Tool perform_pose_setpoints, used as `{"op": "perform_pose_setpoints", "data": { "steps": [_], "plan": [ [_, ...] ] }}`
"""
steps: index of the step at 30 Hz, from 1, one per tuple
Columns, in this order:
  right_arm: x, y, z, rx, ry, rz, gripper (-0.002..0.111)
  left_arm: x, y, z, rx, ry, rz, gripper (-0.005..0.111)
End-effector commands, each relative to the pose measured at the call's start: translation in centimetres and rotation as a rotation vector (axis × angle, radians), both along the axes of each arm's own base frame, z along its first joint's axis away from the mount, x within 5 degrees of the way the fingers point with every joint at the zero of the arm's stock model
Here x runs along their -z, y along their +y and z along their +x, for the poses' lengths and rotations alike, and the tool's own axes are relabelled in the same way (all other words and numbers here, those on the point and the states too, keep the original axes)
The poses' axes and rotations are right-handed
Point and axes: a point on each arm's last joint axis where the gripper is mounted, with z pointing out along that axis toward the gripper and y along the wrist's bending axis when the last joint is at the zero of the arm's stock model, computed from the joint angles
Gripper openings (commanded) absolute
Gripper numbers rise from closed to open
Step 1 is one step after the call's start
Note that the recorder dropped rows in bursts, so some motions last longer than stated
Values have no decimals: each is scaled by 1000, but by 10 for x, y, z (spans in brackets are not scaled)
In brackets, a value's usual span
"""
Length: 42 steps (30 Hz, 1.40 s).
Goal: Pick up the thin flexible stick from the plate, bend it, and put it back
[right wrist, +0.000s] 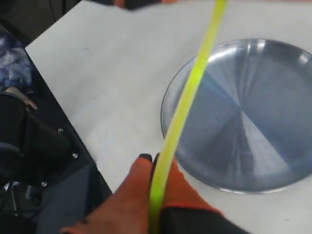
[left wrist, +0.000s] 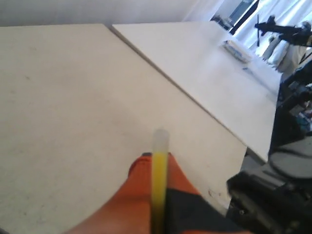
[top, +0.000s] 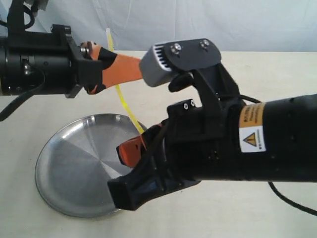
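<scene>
Round brushed stainless steel plate (top: 74, 168) lies flat on the white table (top: 277, 64). Thin bright-yellow flexible stick (top: 126, 106) is off it, held in the air over the plate's rim, slightly bowed, pale tip up. Near end: right gripper (top: 134, 146) jaws clamped on the stick. Farther back: left gripper (top: 114, 64) jaws clamped just below the tip.

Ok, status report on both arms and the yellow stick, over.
Left gripper shut on the stick near its top, right gripper shut near its bottom. Stick off the plate, slightly bowed. Nothing seen in the way.
</scene>
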Motion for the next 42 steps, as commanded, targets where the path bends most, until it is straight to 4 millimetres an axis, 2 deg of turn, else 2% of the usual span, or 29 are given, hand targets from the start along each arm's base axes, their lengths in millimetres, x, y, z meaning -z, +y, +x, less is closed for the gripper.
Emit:
{"op": "perform_pose_setpoints", "data": {
  "steps": [1,3,9,14,17,20,21,23,26,29,32,37,42],
  "plan": [
    [-20,-11,-4,0,-136,49,-1,24,0,-5,59,57,124,0],
    [-17,-14,-3,22,-120,11,-1,22,-2,-11,121,86,91,0],
    [5,-13,8,106,-56,-140,-1,-4,-10,-25,293,121,-143,0],
    [16,7,8,62,-15,-97,-1,-18,-11,-14,199,89,-195,0],
    [11,13,1,3,-57,-57,-1,-12,-9,-5,114,15,-109,0],
    [-3,6,-3,3,-96,-5,-1,7,-3,-1,85,-26,89,0],
    [-9,1,-4,8,-118,9,-1,12,-2,-2,74,7,111,0],
    [-17,-9,-4,20,-167,15,-1,24,0,-5,75,65,121,0],
    [-23,-24,0,76,-173,5,-1,31,-1,-14,137,108,117,0],
    [-19,-36,8,139,-140,-58,-1,29,-3,-22,220,138,85,0],
    [-11,-40,13,163,-100,-131,-1,19,-6,-27,265,179,-39,0],
    [5,-26,15,135,-8,-153,-1,-2,-10,-22,242,151,-256,0],
    [9,-3,6,29,-7,-98,-1,-7,-9,-7,113,65,-191,0]
  ]
}}
